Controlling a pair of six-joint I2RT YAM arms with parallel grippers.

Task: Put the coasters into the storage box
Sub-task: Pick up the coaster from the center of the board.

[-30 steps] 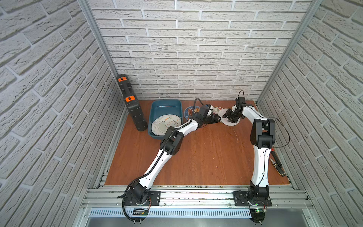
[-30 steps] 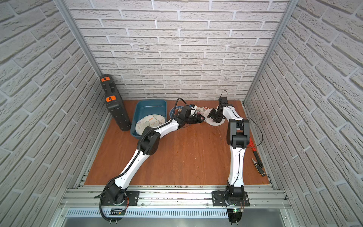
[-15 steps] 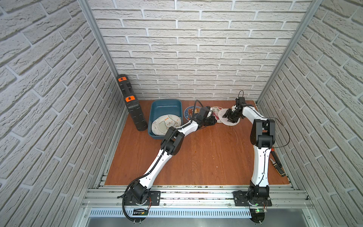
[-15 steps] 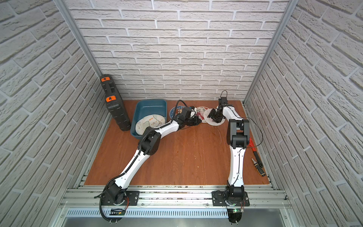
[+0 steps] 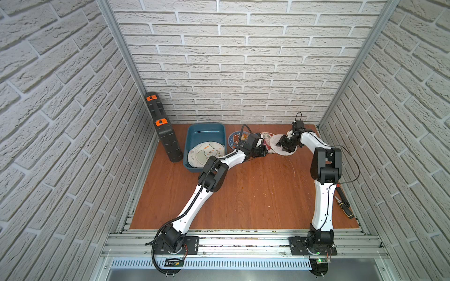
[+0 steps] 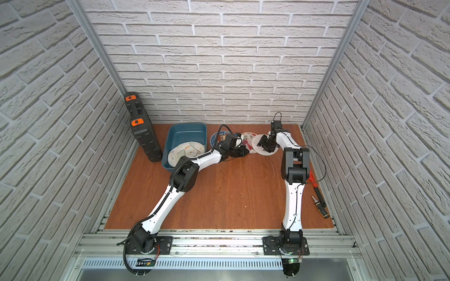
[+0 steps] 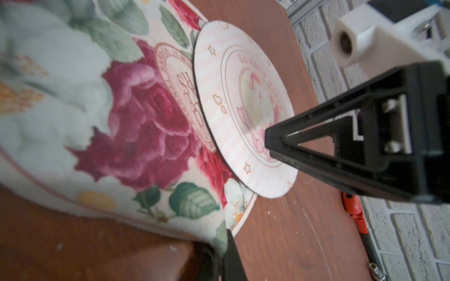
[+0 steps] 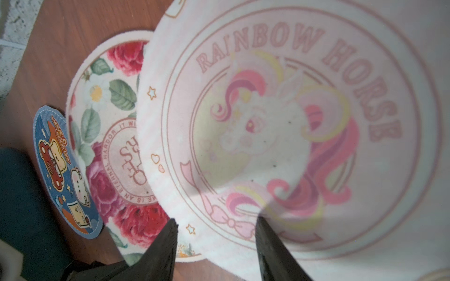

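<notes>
Pink horse coaster (image 8: 267, 121) lies under right tool (image 8: 216, 220), jaws apart, covering part of rose coaster (image 8: 114, 170). Left tool (image 5: 263, 152) clamps rose coaster's near edge, jaws mostly cut off. Left of left tool: storage box (image 5: 194, 131).

Three coasters (image 5: 234, 141) on the table (image 5: 243, 194), at least two more in one storage box (image 5: 205, 135), one black case (image 5: 168, 136)

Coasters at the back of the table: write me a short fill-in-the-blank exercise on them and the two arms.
1. The rose coaster lies partly under the pink coaster printed RAINBOW ____.
2. The left gripper is shut on the edge of the ____ coaster.
3. The right gripper, above the pink coaster, has its jaws ____.
4. Of the coasters on the table, the one nearest the box is ____.
Missing words: HORSE; rose; open; blue.
</notes>
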